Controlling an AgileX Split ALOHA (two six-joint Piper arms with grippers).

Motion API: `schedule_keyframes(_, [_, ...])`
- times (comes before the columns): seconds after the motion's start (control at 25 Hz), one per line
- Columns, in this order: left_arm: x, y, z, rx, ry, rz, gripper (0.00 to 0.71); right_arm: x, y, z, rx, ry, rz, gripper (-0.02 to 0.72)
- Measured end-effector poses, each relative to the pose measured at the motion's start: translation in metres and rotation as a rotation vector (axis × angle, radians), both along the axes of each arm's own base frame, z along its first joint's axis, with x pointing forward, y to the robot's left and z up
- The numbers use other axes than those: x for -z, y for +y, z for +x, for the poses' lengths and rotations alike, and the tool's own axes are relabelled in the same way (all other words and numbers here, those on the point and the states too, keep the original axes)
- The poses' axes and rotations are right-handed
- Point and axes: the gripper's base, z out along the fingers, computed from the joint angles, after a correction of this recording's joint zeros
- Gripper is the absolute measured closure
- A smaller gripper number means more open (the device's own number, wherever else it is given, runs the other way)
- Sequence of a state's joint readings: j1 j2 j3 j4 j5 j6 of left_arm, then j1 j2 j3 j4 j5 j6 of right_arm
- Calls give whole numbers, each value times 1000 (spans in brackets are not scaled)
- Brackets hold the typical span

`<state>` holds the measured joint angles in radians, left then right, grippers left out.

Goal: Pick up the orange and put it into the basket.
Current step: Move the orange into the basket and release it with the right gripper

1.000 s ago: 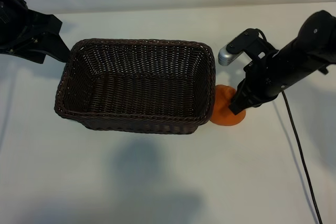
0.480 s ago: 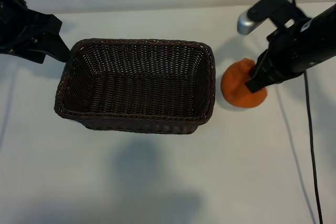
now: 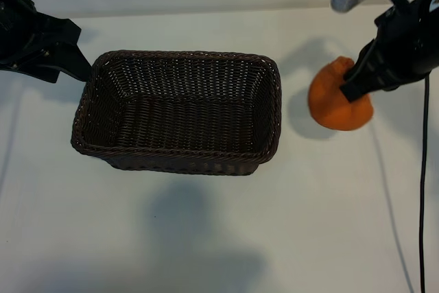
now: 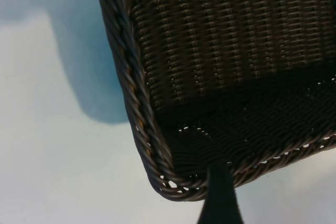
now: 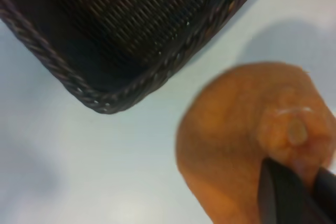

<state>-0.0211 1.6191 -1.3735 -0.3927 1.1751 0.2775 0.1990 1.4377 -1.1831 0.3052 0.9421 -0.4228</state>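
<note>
The orange [image 3: 335, 106] hangs above the table to the right of the basket [image 3: 185, 54], casting a shadow on the table beside it. My right gripper [image 3: 351, 84] is shut on the knobbly stem end. The right wrist view shows the orange [image 5: 231, 129] close up, with the right gripper [image 5: 299, 176] pinching its bump and a corner of the basket [image 5: 79, 90] beyond. My left gripper [image 3: 77, 68] sits at the basket's far left corner, open. In the left wrist view one dark finger [image 4: 219, 200] shows just outside the basket rim [image 4: 137, 90]. The basket is empty.
A black cable [image 3: 420, 190] runs down the table's right side under the right arm. White table [image 3: 206, 238] spreads in front of the basket.
My right gripper has lifted the orange off the table from beside the basket's right wall and carried it up and to the right. The left arm and basket have stayed still.
</note>
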Motion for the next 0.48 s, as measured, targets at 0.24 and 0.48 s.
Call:
schedule_keyframes(0.24, [0,0,0,0,0,0,151,-5,0,-2,54,50,28,660])
schedule_keyframes(0.48, [0,0,0,0,0,0,151,-4,1,-3,81,71,46,660])
